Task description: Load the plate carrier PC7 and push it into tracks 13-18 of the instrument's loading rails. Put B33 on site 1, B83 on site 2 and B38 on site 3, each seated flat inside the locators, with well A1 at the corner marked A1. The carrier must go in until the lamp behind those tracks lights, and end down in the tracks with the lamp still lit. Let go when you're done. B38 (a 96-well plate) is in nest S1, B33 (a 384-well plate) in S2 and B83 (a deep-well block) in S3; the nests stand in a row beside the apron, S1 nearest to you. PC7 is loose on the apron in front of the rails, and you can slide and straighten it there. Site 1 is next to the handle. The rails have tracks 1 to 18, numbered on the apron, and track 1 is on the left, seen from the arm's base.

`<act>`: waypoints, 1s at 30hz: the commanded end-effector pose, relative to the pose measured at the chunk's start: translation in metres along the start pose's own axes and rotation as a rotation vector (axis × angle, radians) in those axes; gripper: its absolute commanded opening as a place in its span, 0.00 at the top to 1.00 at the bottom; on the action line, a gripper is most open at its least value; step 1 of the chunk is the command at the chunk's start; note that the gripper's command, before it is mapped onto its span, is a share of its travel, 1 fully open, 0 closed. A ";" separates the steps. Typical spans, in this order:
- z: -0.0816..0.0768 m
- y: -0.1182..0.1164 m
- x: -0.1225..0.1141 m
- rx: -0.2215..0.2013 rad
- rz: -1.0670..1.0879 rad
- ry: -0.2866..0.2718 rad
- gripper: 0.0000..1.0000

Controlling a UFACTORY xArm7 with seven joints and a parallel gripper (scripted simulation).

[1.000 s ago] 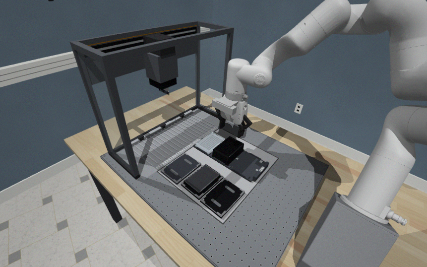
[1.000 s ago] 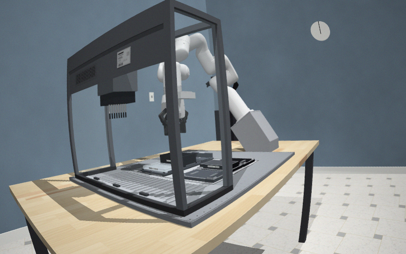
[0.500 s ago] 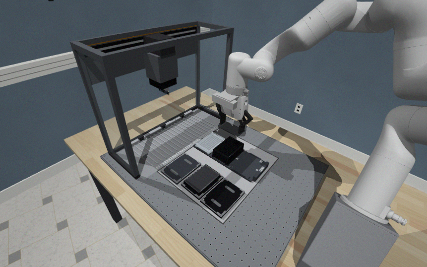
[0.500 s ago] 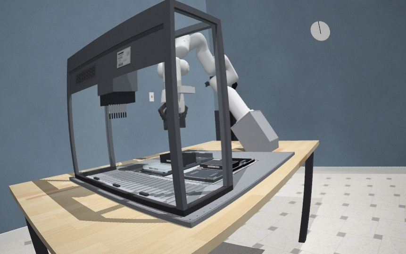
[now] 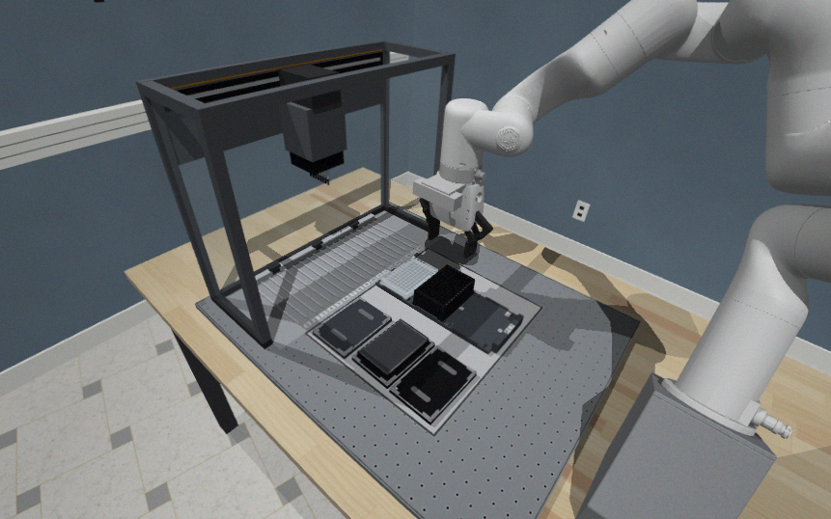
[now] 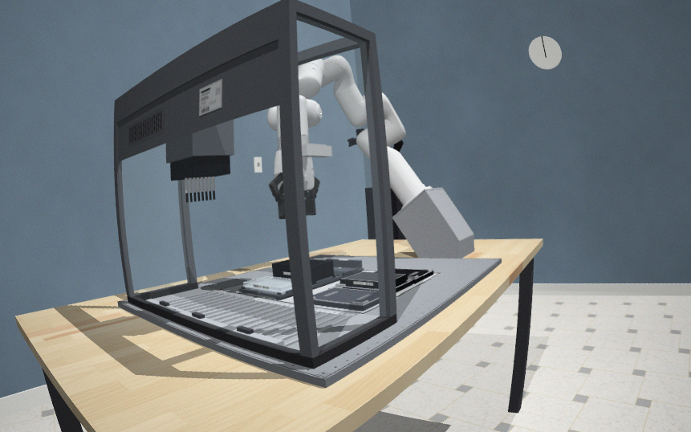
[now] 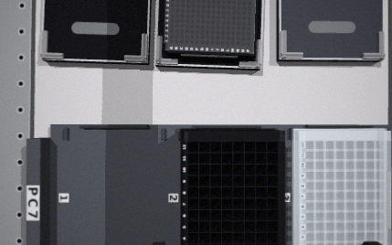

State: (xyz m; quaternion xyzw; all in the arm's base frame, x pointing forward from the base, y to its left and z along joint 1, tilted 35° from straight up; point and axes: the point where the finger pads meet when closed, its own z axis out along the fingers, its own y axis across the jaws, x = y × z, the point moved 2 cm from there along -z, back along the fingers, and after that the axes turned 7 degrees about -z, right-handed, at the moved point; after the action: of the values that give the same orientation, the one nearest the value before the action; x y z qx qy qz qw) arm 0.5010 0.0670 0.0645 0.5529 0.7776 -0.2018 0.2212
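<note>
My gripper (image 5: 452, 239) hangs above carrier PC7 (image 7: 115, 183), fingers spread wide, holding nothing.

PC7 lies on the apron before the rails — deep-well block B83 (image 7: 231, 183) on site 2, 96-well plate B38 (image 7: 341, 183) on site 3, site 1 bare. B33 (image 7: 211, 25) sits in the middle nest — the 2 nests either side hold nothing.

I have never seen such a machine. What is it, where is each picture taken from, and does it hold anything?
A white robot arm stands on a table. One picture looks from above, one from the far side through the instrument's dark frame, one looks down from the wrist. The gripper is open and holds nothing. Below lies carrier PC7: site 1 is bare, a black deep-well block sits on site 2, a clear plate on site 3. One dark plate waits in the middle nest.
</note>
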 end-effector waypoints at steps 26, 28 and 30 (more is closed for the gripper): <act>0.017 0.006 0.124 -0.004 0.032 0.002 0.00; 0.018 0.007 0.134 -0.004 0.032 0.002 0.00; 0.018 0.007 0.134 -0.004 0.032 0.002 0.00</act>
State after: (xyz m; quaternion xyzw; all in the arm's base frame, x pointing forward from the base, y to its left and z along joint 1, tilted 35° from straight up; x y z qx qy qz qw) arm 0.4693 0.1587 -0.0264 0.5644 0.7694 -0.1983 0.2240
